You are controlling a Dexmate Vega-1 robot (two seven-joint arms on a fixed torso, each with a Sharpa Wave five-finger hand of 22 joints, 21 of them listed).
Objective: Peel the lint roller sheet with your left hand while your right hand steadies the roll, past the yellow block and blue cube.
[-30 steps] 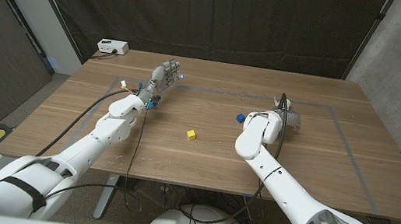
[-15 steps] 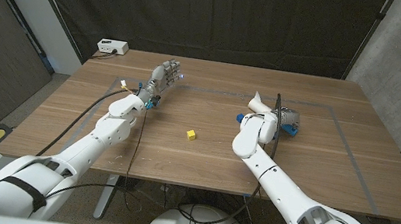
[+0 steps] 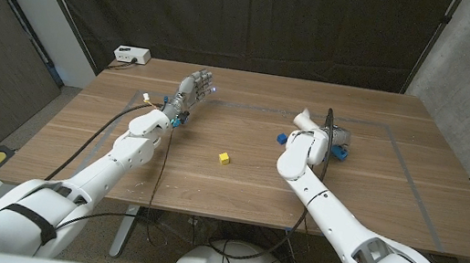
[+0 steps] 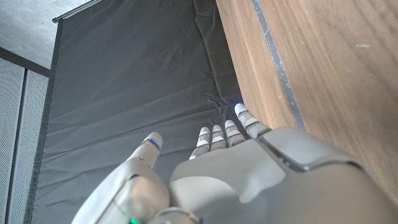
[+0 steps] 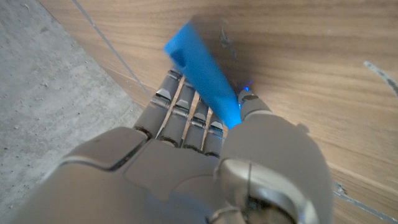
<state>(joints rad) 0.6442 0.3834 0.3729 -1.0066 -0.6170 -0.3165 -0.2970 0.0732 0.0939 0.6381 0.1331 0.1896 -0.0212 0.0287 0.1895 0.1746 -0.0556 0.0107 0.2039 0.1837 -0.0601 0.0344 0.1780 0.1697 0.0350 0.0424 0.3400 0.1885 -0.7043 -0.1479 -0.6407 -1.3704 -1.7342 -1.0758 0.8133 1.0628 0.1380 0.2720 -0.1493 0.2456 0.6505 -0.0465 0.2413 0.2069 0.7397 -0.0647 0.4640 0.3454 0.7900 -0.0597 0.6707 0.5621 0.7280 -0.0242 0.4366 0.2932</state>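
**Right hand on the roller, left hand waiting far across the table**

The right hand (image 3: 336, 146) is closing around the lint roller (image 3: 303, 119) at the right-centre of the table (image 3: 209, 183). In the right wrist view its fingers (image 5: 186, 115) are curling beside a blue handle (image 5: 202, 74) with the thumb pressing against it, so the hand is gripping that handle. In the head view the pale roll end is sticking up and to the left out of the hand, toward the far side, so the roller's long axis is running roughly from the hand's near-right to the far-left, tilted off the table.

The blue cube (image 3: 281, 139) is sitting just to the left of that hand, near the roller. The yellow block (image 3: 224, 158) is lying further left and nearer the robot, well apart from both hands.

The left hand (image 3: 193, 89) is hovering at the far left of the table, fingers (image 4: 219, 134) spread and holding nothing, pointing toward the far edge and the dark curtain (image 4: 137, 81).

The sheet to be peeled is therefore lying to the right of the left hand, and both small blocks are sitting nearer the robot than that line. I judge that the left hand's reach has to travel rightward past the yellow block and the blue cube to meet the raised roll end, which is already turned its way.
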